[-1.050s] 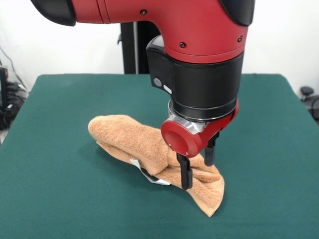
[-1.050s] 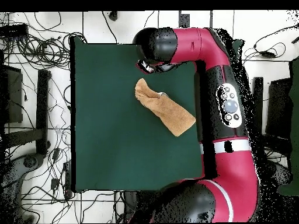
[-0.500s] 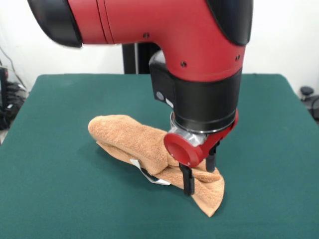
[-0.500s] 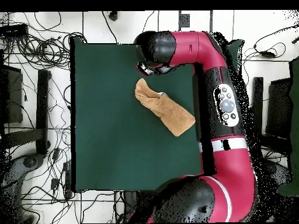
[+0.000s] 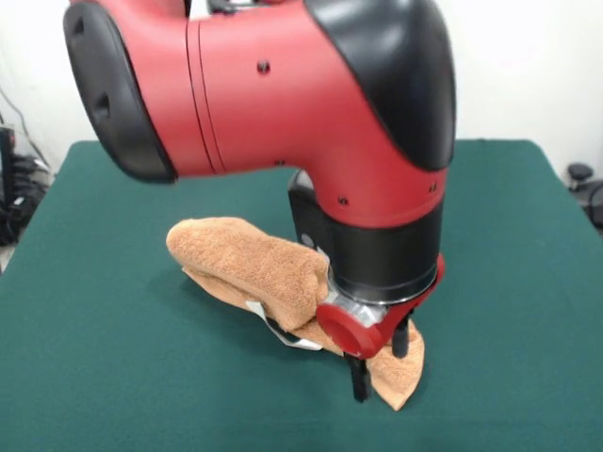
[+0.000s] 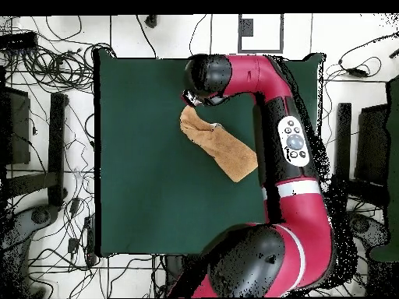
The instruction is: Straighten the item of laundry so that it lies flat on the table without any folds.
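Orange-tan towel [image 5: 250,268] bunched on green table [image 5: 113,377]; claw [image 5: 379,363] open, fingers astride towel's corner.

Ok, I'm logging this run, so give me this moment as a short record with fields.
towel state: towel bunched in a long roll, folded over itself, not flat
tag: white tag shows at its near side
table: green table, bare around the towel
end effector: end effector down at the towel's near corner, open, fingers straddling the cloth
task: not done
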